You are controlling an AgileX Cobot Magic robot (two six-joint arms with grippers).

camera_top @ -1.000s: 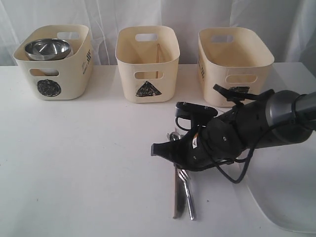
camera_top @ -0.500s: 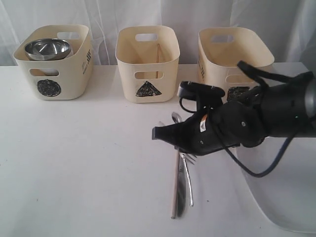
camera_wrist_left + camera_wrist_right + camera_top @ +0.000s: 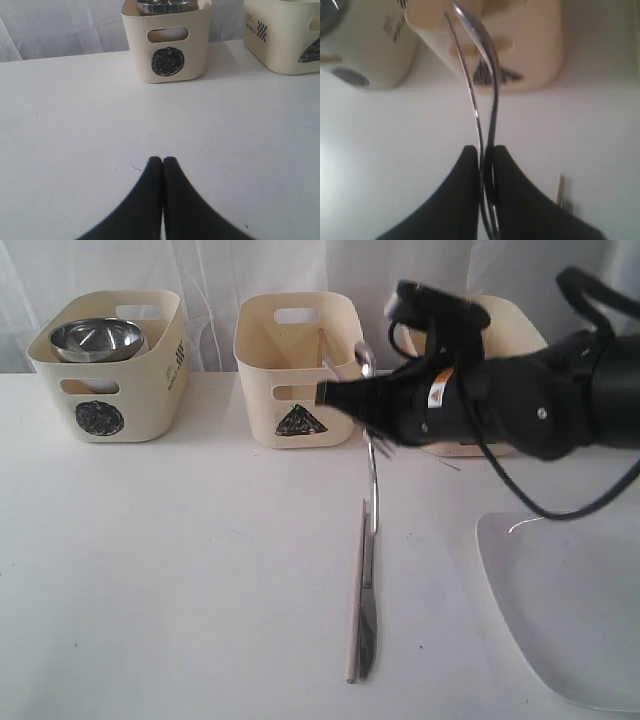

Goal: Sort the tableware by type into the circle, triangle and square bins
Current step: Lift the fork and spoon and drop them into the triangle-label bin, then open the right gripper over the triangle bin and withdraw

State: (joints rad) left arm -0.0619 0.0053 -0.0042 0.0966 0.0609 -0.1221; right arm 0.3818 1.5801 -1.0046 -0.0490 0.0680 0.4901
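- Table (image 3: 150,570): a white top. The cutlery lies right of centre in the exterior view.
- Plate (image 3: 560,620): flat at the near right corner, untouched and partly cut off by the frame.
- Bins:
  - The circle bin (image 3: 110,365) is far left with a steel bowl (image 3: 97,338) inside.
  - The triangle bin (image 3: 298,365) is in the middle, with a second chopstick (image 3: 321,350) leaning in it.
  - The square bin (image 3: 515,330) is mostly hidden behind the right arm.
- Right gripper (image 3: 486,150): clenched on two steel pieces at once, the spoon (image 3: 366,358) and, as I judge it, the fork (image 3: 471,95). Both are off the table.
- Held pieces:
  - Their long axis hangs nearly upright, spoon bowl up, its handle trailing toward the table.
  - The bowl end sits just beside the triangle bin's right rim, and the bin's mouth lies to the left.
  - The drop likely needs a short shift left over that rim.
- Left gripper (image 3: 162,161): fingers pressed together on nothing, over bare table. It faces the circle bin, well apart from the cutlery, so the right arm is nearer.
- Knife (image 3: 367,610) and chopstick (image 3: 352,610): side by side on the table, long axes running toward the bins, below the hanging handle.
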